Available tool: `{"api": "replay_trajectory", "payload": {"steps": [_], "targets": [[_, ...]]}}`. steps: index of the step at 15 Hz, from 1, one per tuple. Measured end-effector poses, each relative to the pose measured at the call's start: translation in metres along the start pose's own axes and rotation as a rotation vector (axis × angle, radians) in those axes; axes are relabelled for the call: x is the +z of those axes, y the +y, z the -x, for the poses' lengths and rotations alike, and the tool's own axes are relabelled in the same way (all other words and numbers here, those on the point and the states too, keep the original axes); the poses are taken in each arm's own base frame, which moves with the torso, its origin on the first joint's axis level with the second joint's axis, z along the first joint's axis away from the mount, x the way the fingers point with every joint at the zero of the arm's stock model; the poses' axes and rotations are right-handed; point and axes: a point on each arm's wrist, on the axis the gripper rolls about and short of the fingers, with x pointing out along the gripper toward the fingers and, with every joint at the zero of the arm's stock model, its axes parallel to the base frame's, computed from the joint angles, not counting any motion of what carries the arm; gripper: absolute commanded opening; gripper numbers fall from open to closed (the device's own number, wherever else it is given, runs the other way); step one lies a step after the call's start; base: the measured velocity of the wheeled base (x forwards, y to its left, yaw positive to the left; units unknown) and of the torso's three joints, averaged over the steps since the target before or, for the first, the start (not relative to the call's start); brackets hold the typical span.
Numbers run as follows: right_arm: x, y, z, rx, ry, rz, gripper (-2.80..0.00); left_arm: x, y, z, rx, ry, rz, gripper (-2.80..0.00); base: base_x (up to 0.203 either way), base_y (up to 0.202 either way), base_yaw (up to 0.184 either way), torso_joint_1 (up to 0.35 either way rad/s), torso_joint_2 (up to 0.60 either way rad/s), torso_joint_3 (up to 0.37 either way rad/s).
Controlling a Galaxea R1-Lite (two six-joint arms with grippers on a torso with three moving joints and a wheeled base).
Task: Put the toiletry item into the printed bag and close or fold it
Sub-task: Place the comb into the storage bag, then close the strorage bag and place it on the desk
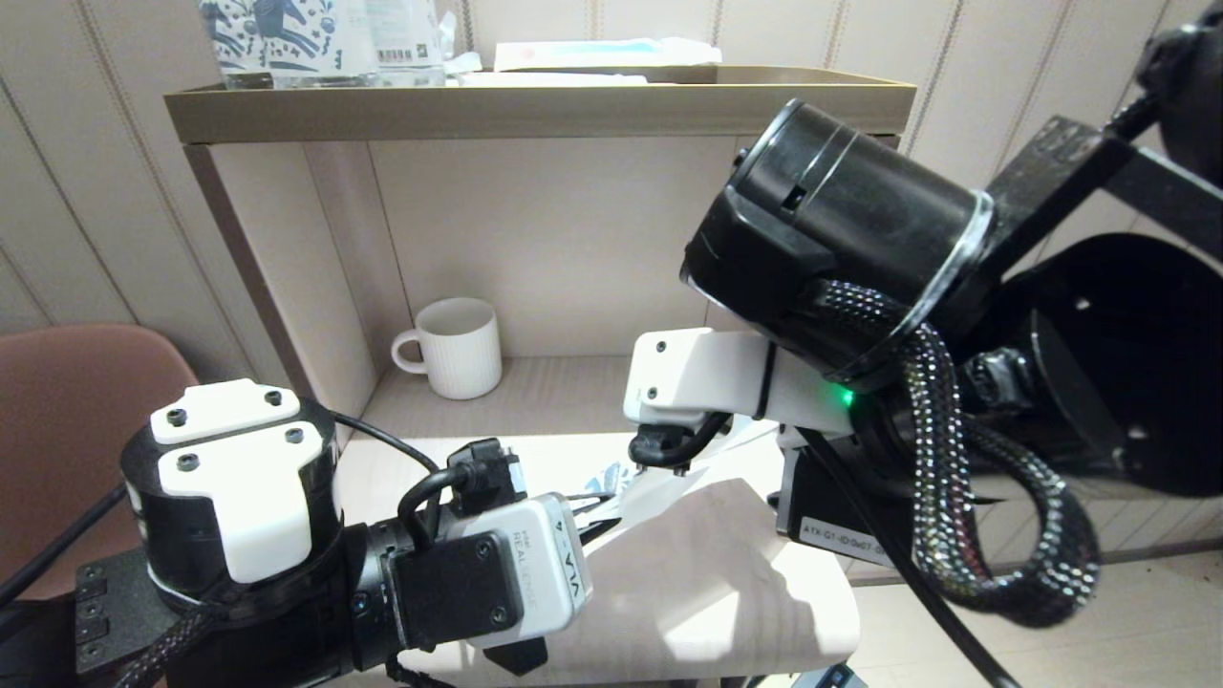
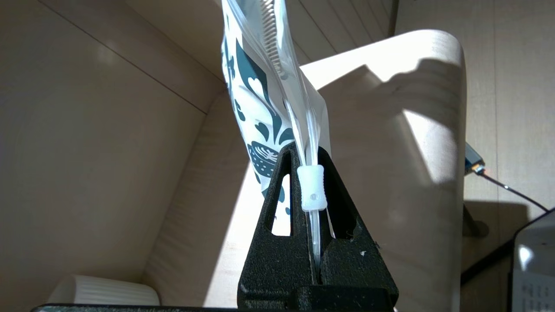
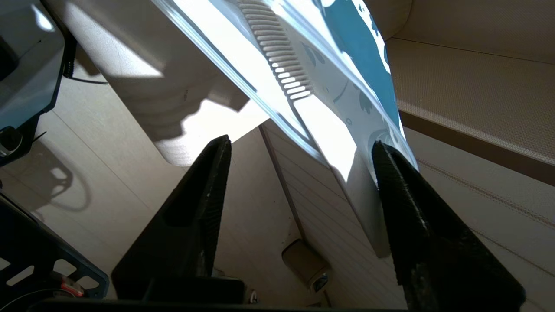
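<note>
The printed bag (image 2: pixel 260 99), white with a dark-blue leaf print, hangs upright over the small table. My left gripper (image 2: pixel 305 151) is shut on its zip edge, with the white zip slider (image 2: pixel 313 188) sitting between the fingertips. A toothed comb (image 2: pixel 273 39) shows through the clear plastic inside the bag. In the right wrist view the bag (image 3: pixel 347 99) and the comb (image 3: pixel 279 56) are just beyond my right gripper (image 3: pixel 299 147), which is open. The bag's lower corner lies against one of its fingers (image 3: pixel 399 195). In the head view only a strip of the bag (image 1: pixel 659 487) shows between the two wrists.
A white ribbed mug (image 1: pixel 459 346) stands in the shelf niche behind. A horse-patterned package (image 1: pixel 315 38) and flat packets sit in the tray (image 1: pixel 535 110) on top of the shelf. The pale round-cornered table (image 1: pixel 726 583) is below the arms, and a brown chair (image 1: pixel 76 411) is at the left.
</note>
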Motion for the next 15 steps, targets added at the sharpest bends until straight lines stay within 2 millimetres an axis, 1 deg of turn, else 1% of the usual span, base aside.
{"api": "replay_trajectory", "payload": {"steps": [4, 7, 9, 11, 13, 15], "targets": [[-0.005, -0.005, 0.005, -0.008, -0.011, -0.017, 0.0, -0.008, -0.007, -0.005, -0.04, 0.025, 0.011, -2.8, 0.0, 0.0, 0.0, 0.0, 0.0, 0.0], [-0.008, -0.009, 0.012, -0.021, -0.039, -0.042, 0.0, -0.011, -0.01, -0.009, -0.063, 0.026, 0.021, -2.8, 0.0, 0.0, 0.0, 0.0, 0.0, 0.0], [-0.01, -0.018, 0.016, -0.051, -0.081, -0.091, 0.0, -0.011, -0.009, -0.012, -0.061, 0.021, 0.053, -2.8, 0.0, 0.0, 0.0, 0.0, 0.0, 0.0], [-0.016, -0.029, 0.023, -0.075, -0.125, -0.149, 0.0, -0.007, -0.004, -0.014, -0.044, -0.004, 0.112, -2.8, 0.0, 0.0, 0.0, 0.0, 0.0, 0.0], [-0.028, -0.042, 0.033, -0.065, -0.182, -0.224, 0.0, 0.0, 0.005, -0.017, -0.011, -0.05, 0.195, -2.8, 0.0, 0.0, 0.0, 0.0, 0.0, 0.0], [-0.043, -0.058, 0.048, -0.011, -0.298, -0.377, 0.0, 0.008, 0.019, -0.021, 0.03, -0.08, 0.273, -2.8, 0.0, 0.0, 0.0, 0.0, 0.0, 0.0]]}}
